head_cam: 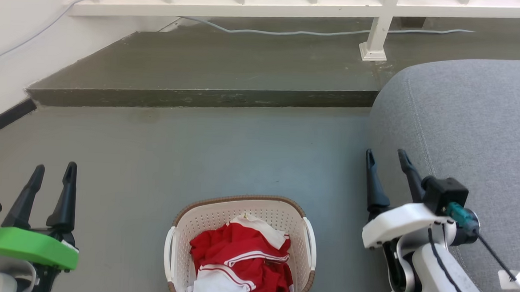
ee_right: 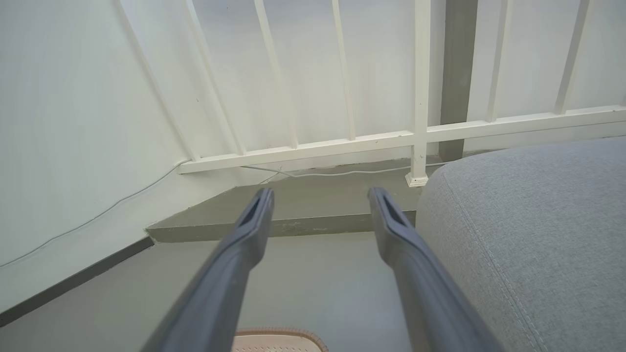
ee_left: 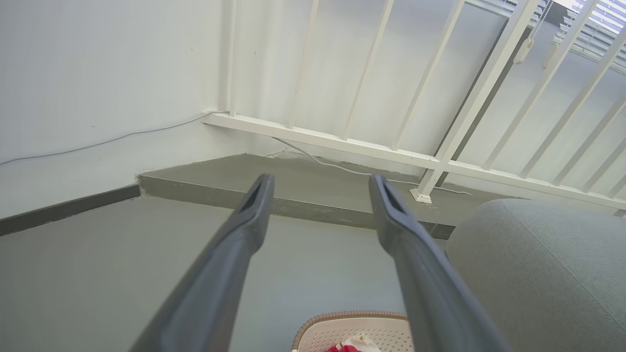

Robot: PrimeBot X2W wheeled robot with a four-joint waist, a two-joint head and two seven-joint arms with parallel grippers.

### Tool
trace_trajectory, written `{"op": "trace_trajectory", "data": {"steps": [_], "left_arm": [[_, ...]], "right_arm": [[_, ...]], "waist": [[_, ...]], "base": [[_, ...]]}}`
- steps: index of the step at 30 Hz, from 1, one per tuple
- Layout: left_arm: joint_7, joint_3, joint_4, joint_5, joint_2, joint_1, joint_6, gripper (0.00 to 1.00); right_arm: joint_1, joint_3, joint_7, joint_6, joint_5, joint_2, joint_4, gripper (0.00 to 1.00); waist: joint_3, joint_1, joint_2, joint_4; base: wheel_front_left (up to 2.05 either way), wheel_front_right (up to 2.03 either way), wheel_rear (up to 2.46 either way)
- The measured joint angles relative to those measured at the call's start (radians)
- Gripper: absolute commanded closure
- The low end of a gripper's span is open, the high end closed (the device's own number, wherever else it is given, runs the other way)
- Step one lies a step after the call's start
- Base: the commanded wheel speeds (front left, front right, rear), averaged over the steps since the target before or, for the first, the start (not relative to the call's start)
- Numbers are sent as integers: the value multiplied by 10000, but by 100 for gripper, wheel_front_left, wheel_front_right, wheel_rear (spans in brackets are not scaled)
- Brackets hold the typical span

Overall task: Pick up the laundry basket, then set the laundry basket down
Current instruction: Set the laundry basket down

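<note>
The laundry basket (head_cam: 220,215) stands on the grey floor at the bottom centre of the head view, cream-white and perforated with a brown rim and white side handles. Red and white clothes (head_cam: 240,260) fill it. Its far rim also peeks in as the laundry basket (ee_left: 352,325) in the left wrist view and the laundry basket (ee_right: 279,340) in the right wrist view. My left gripper (head_cam: 55,170) hangs open to the basket's left, well apart from it. On the other side my right gripper (head_cam: 386,155) is open too, beside the sofa. Nothing is between either pair of fingers.
A grey sofa (head_cam: 470,130) takes up the right side, close to my right arm. A raised concrete step (head_cam: 200,96) runs across behind the basket, with a white railing (head_cam: 377,32) and a cable (head_cam: 292,32) on it. A white wall (head_cam: 7,39) closes the left.
</note>
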Motion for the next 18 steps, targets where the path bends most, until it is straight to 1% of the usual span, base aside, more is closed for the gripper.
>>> {"op": "trace_trajectory", "data": {"steps": [8,14,18], "left_arm": [[0,556,-366,694,-349,687,0,0],[0,817,-527,1078,-489,760,0,0],[0,986,-696,1208,-708,956,-2,0]], "right_arm": [[459,94,0,0,-445,29,-548,0],[732,48,0,0,-663,31,-836,0],[832,-8,0,0,-771,33,-989,0]], "waist": [[82,0,0,-52],[144,0,0,-100],[200,0,0,-123]], "base": [[0,0,0],[0,0,0],[0,0,0]]}}
